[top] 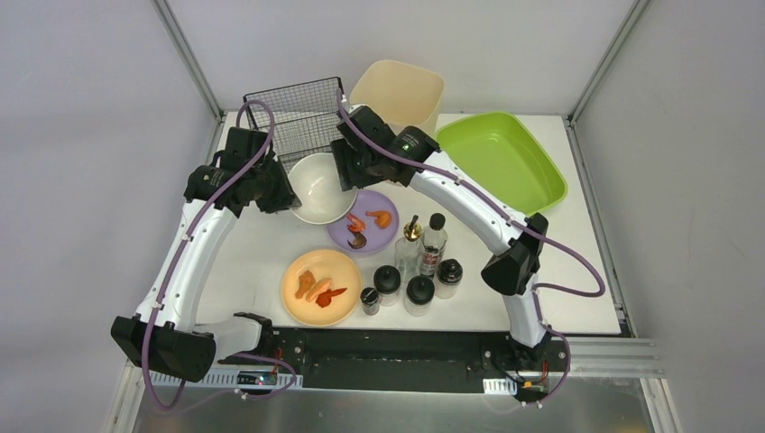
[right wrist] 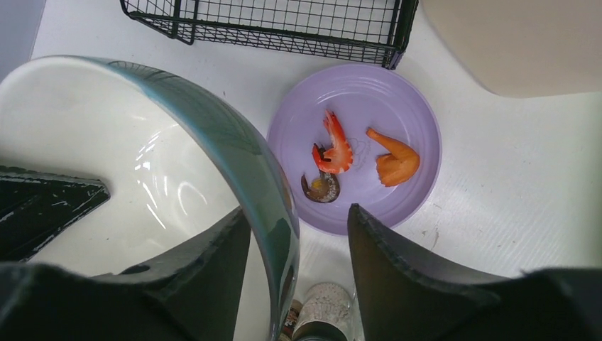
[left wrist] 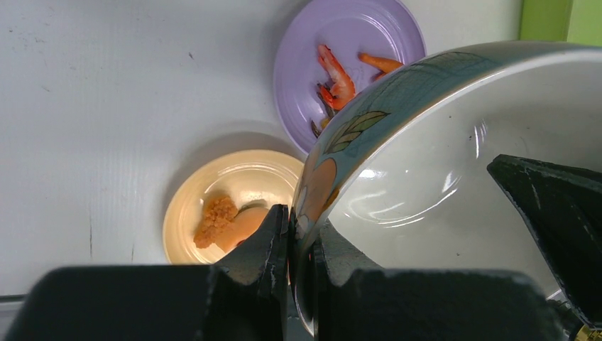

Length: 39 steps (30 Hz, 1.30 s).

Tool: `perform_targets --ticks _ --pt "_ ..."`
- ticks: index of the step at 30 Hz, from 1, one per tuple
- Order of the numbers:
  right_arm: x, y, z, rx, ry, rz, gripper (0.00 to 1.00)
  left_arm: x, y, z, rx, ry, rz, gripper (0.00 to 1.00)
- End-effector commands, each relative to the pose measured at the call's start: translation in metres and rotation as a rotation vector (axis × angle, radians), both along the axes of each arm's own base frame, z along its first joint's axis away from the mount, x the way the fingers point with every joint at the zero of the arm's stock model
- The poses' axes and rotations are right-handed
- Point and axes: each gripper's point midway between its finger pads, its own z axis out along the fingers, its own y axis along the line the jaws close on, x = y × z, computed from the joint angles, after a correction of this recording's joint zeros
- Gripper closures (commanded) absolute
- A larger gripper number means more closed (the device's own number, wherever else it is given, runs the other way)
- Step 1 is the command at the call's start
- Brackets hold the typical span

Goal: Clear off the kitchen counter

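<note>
One bowl (top: 316,185), one purple plate (top: 383,236), one orange plate (top: 341,267); left tool (left wrist: 297,238) clamps bowl, right tool (right wrist: 298,213) apart.

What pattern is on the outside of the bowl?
Painted leaves and orange shapes on the bowl, clearest in the left wrist view.

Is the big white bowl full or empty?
Empty. The bowl shows only a shiny white inside with light reflections in both wrist views, no food.

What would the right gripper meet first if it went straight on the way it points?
The bowl: its rim stands between the open fingers of the right gripper, so it would likely hit the palm first. The outer finger seems aimed near the purple plate; depth unclear.
</note>
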Motion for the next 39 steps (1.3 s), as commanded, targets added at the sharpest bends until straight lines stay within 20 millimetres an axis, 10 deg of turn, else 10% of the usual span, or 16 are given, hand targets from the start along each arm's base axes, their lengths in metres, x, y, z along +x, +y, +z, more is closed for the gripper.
perform_targets --ticks 1,14,27,39 --pt "0.001 0.001 0.008 0.006 -0.022 -0.016 0.49 0.018 -0.013 0.042 -0.063 -0.158 -0.023 1.00" --pt "0.003 0.004 -0.005 -0.023 -0.014 -0.027 1.00 0.021 -0.015 0.035 -0.051 -0.136 -0.033 1.00" --pt "0.011 -0.001 0.008 0.009 -0.049 -0.079 1.00 0.013 -0.011 0.039 -0.027 -0.170 -0.060 0.41" --pt "0.027 -0.056 0.091 0.176 -0.141 -0.196 1.00 -0.019 0.006 0.061 -0.014 -0.304 -0.032 0.31"
